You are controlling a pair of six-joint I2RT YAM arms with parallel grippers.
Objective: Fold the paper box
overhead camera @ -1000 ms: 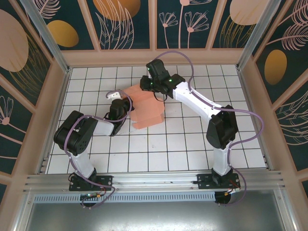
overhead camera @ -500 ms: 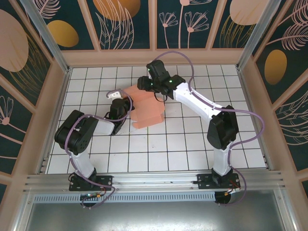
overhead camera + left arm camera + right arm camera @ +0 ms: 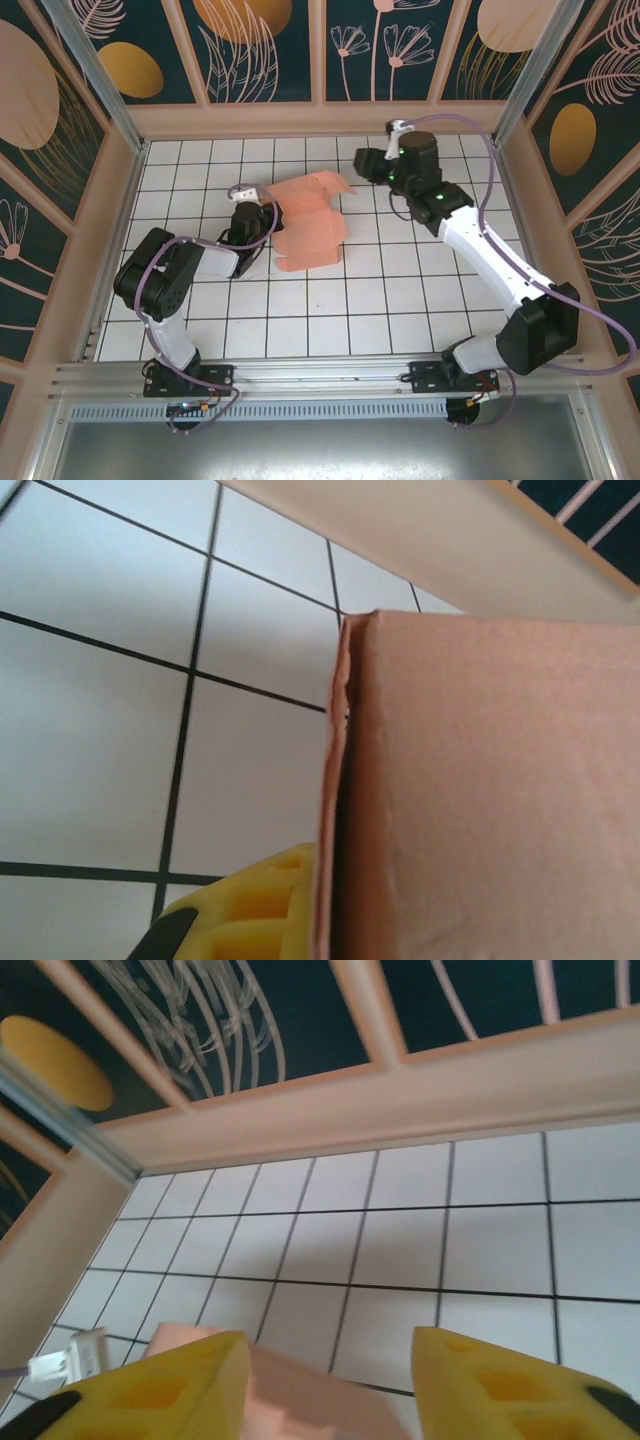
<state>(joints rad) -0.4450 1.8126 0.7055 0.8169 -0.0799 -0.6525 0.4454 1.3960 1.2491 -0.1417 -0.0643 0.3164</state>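
The paper box lies on the table, left of centre and nearer the far edge than the near edge. It is partly formed: a broad panel lies flat, and flaps at its far end stand open and slightly curled. Its interior cannot be seen in the top view.

The left gripper sits at the left edge of the box. In the left wrist view a doubled cardboard edge runs upward, and one yellow finger pad lies just beside its outer layer. The second finger is hidden behind the panel, and the jaws are clamped on the cardboard.

The right gripper hangs clear of the box, on its far right side. In the right wrist view the gripper has its jaws about half open with nothing between them. The box shows below.

Bare tiles extend from the box to the near and right edges. The wooden wall borders the far edge.
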